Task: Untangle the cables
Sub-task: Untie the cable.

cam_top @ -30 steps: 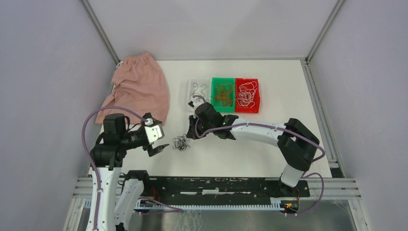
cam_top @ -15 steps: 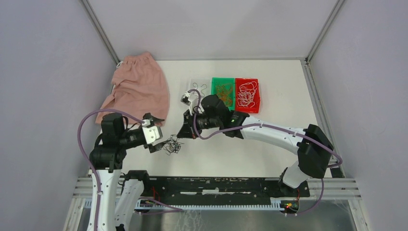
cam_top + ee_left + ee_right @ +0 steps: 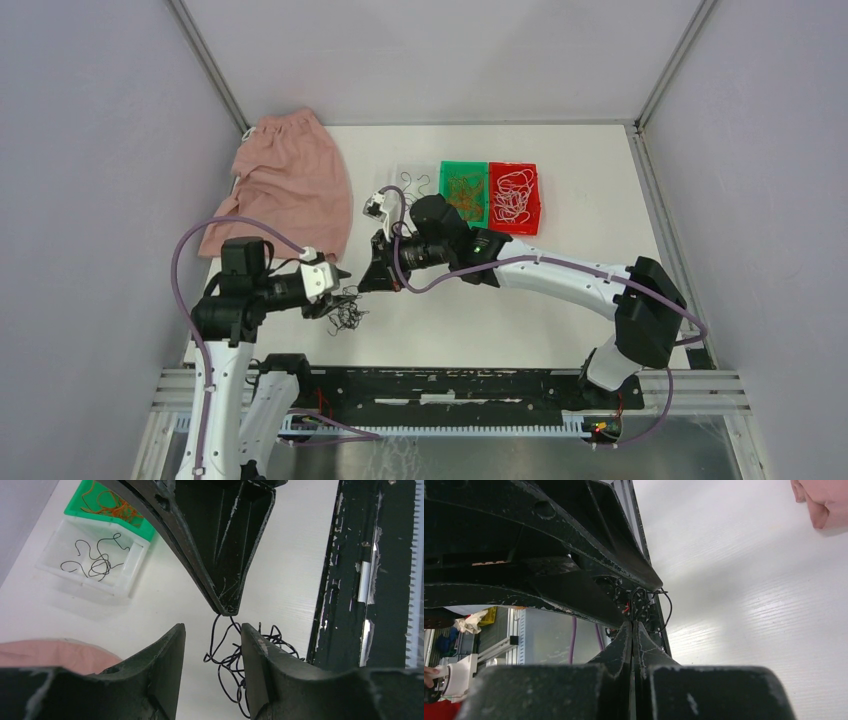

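left jaws are standing spread astride a strand | right jaws are pinching that strand of the black cables [image 3: 347, 312] | clump is hanging from them above the desk [image 3: 500, 320]

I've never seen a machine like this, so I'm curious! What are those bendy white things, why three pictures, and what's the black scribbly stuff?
They are robot arms, a left arm and a right arm, bolted to a table. One picture looks down from above; the other two come from a camera on each wrist. On the table lie a pink cloth, a clear tray, a green tray and a red tray. The scribble is a black cable clump. The right end effector is shut and seems to pinch one strand. The left end effector has its jaws apart, with strands between them.
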`<state>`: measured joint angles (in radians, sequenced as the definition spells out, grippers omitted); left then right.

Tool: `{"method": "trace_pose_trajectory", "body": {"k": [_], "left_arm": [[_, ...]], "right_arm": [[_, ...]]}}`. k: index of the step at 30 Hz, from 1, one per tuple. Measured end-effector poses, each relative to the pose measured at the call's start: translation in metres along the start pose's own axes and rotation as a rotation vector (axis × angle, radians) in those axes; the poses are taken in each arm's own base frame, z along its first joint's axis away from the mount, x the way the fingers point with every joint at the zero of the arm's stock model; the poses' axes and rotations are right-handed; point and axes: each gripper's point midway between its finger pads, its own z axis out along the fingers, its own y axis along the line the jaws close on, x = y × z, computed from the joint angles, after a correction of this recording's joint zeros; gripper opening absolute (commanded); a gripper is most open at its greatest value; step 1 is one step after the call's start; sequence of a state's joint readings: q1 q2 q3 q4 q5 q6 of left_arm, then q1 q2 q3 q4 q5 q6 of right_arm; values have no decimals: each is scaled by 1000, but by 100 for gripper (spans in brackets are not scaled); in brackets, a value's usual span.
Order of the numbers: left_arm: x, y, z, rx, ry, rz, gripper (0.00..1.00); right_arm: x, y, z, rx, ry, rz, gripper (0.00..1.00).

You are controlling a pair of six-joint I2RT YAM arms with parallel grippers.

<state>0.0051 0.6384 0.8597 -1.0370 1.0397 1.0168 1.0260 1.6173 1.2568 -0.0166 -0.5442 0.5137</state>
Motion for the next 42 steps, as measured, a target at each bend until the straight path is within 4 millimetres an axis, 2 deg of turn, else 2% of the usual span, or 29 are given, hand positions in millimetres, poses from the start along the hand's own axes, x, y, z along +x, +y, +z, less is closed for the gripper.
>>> {"method": "trace_pose_trajectory", "body": {"k": [3, 7, 9, 13, 16, 18, 22, 26, 36, 37, 41, 42], "left_arm": [[4, -4, 0, 12, 15, 5, 49], [9, -7, -1, 21, 30, 22, 25], [10, -8, -1, 24, 33, 33, 16], [12, -10, 0, 24, 31, 48, 16], [13, -11, 0, 20, 23, 58, 24], [14, -12, 1, 17, 19, 67, 26], [13, -12, 0, 8, 14, 83, 17], [9, -8, 0, -18, 1, 114, 6], [0, 0, -2, -54, -24, 139, 3], [0, -1, -2, -54, -25, 135, 3], [-3, 0, -2, -58, -28, 128, 3], [-5, 1, -3, -62, -31, 132, 3]], "right_arm": [[1, 1, 0, -3, 6, -6, 0], [4, 1, -1, -7, 18, -8, 0], [5, 2, -1, -11, 24, -6, 0], [5, 7, -1, -29, 29, -5, 0], [3, 13, 0, -56, 25, 2, 0], [1, 17, 2, -73, 19, 8, 0], [1, 20, 5, -94, 20, 21, 0], [2, 20, 7, -98, 24, 35, 10], [-5, 23, 4, -99, -36, 54, 11], [-6, 22, 2, -93, -43, 53, 14], [-11, 24, -8, -84, -66, 46, 48], [-11, 24, -11, -82, -70, 47, 52]]}}
